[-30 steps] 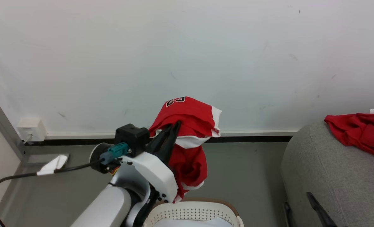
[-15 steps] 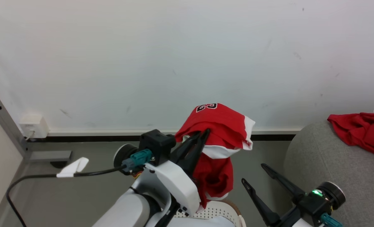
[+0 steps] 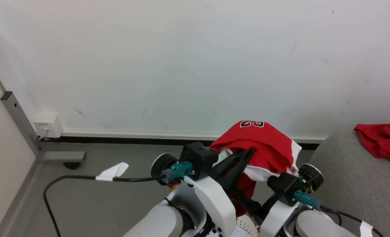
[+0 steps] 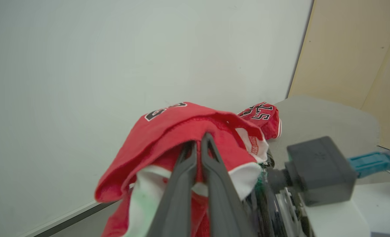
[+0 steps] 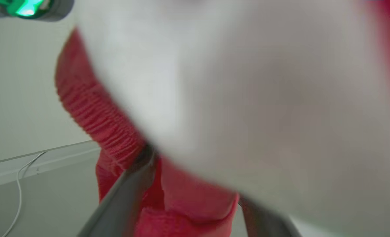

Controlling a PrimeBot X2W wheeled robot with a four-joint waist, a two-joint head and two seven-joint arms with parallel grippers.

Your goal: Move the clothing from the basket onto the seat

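Head view: the left gripper (image 3: 247,152) sits a little right of centre, low in frame, pinched tight on the red shorts (image 3: 264,141). They drape over its fingertips like a hood, with a black-and-white number on top and a white panel toward 3 o'clock. The shorts hang in the air, clear of the grey seat (image 3: 346,184), which fills the corner at 4 o'clock. A red jersey (image 3: 384,141) lies crumpled on the seat at 3 o'clock, well apart from the shorts. A sliver of the perforated basket (image 3: 245,226) shows at 6 o'clock, below the shorts. A black cable (image 3: 83,178) trails across the grey floor (image 3: 116,210) toward 9 o'clock.

In the left wrist view the two fingers meet with red cloth (image 4: 182,121) nipped between them. The jersey (image 4: 264,115) lies beyond at 2 o'clock, on the seat's (image 4: 320,115) near edge.

In the right wrist view, which is blurred, the right gripper (image 5: 195,177) has its fingers (image 5: 126,191) spread wide. A fold of the shorts (image 5: 195,200), with its ruched red band running up toward 10 o'clock, hangs between them, and neither finger presses on it.
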